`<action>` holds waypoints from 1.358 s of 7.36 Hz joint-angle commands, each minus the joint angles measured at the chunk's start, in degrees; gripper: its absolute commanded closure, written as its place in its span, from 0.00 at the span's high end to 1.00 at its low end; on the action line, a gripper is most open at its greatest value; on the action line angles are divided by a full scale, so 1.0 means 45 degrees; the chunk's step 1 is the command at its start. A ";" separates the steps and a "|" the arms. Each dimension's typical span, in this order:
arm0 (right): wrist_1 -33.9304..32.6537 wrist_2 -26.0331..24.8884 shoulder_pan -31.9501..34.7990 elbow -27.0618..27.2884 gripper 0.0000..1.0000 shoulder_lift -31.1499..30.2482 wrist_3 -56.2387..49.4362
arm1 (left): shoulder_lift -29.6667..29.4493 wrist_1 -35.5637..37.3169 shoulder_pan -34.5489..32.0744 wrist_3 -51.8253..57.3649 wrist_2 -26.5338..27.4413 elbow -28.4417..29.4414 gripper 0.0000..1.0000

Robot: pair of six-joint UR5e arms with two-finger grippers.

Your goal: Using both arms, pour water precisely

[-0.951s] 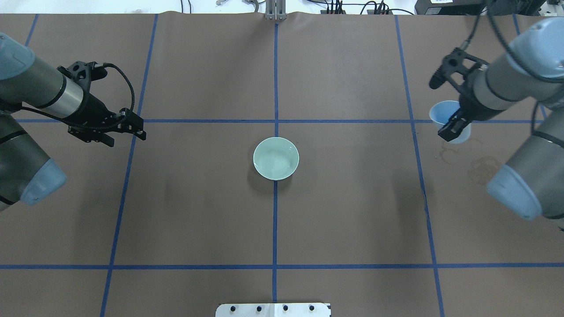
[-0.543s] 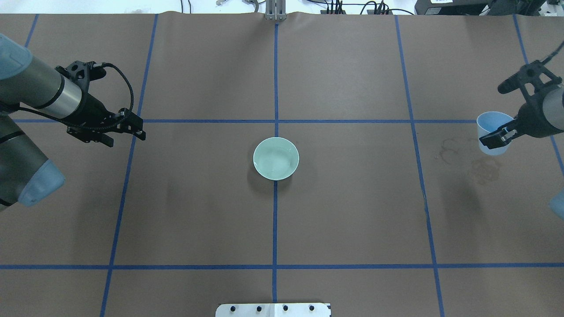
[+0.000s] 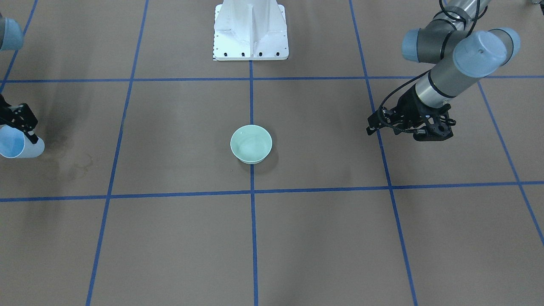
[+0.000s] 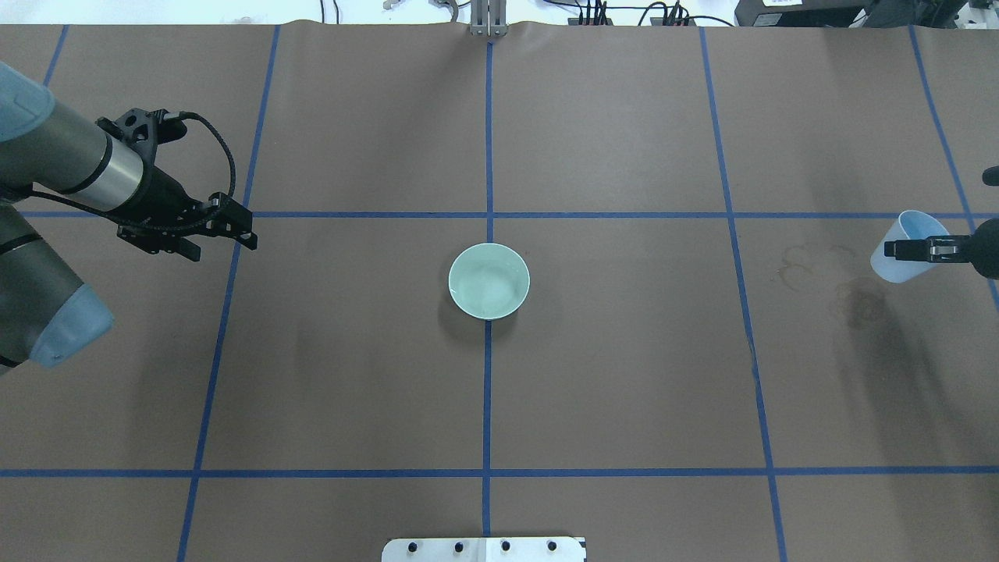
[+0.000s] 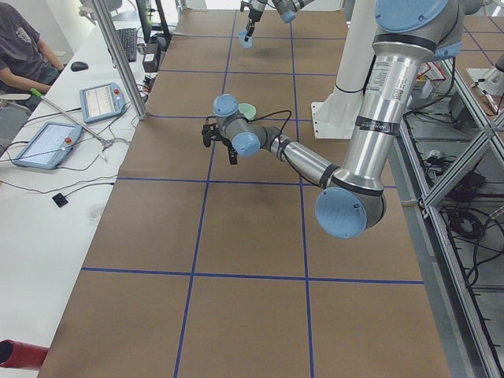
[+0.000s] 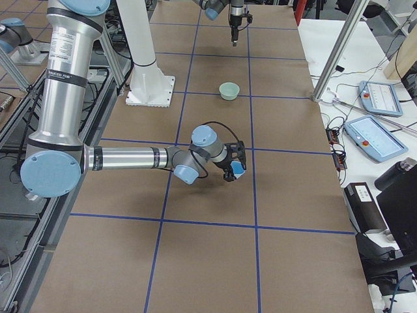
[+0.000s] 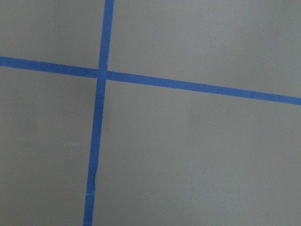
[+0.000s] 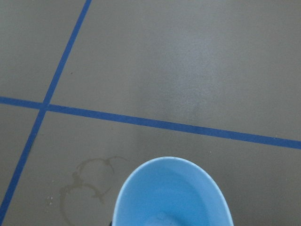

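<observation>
Since a second ago the right gripper (image 4: 897,251) has swung out to the right, fingers clamped on the light blue cup (image 4: 915,231); no water shows in the pale green bowl (image 4: 453,281), well apart from both sets of fingers, and the left gripper (image 4: 220,246) hangs parted and empty. Judged step: setting the cup down, so keep it level, lower it by the dried ring stains (image 4: 804,265) just inboard of the fingertips, then let go. Brown paper (image 4: 624,375) gridded with blue tape (image 4: 488,140) covers the table; an operator (image 5: 20,47) sits alongside.
</observation>
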 commanded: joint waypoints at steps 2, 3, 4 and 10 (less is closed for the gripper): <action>0.0180 -0.1443 -0.0214 -0.0190 0.00 -0.0043 0.0985 | 0.0001 0.0019 -0.0019 0.0000 0.0000 -0.0014 0.92; 0.0218 -0.1637 -0.0408 -0.0171 0.00 -0.0062 0.0985 | 0.0001 0.0019 -0.0019 0.0000 0.0000 -0.0014 0.92; 0.0219 -0.1813 -0.0622 -0.0171 0.00 -0.0101 0.0946 | 0.0001 0.0019 -0.0019 0.0000 0.0000 -0.0033 0.92; 0.1683 -0.2966 -0.2010 -0.1009 0.04 -0.0199 0.0966 | 0.0021 0.0019 -0.0019 0.0000 0.0000 -0.0033 0.92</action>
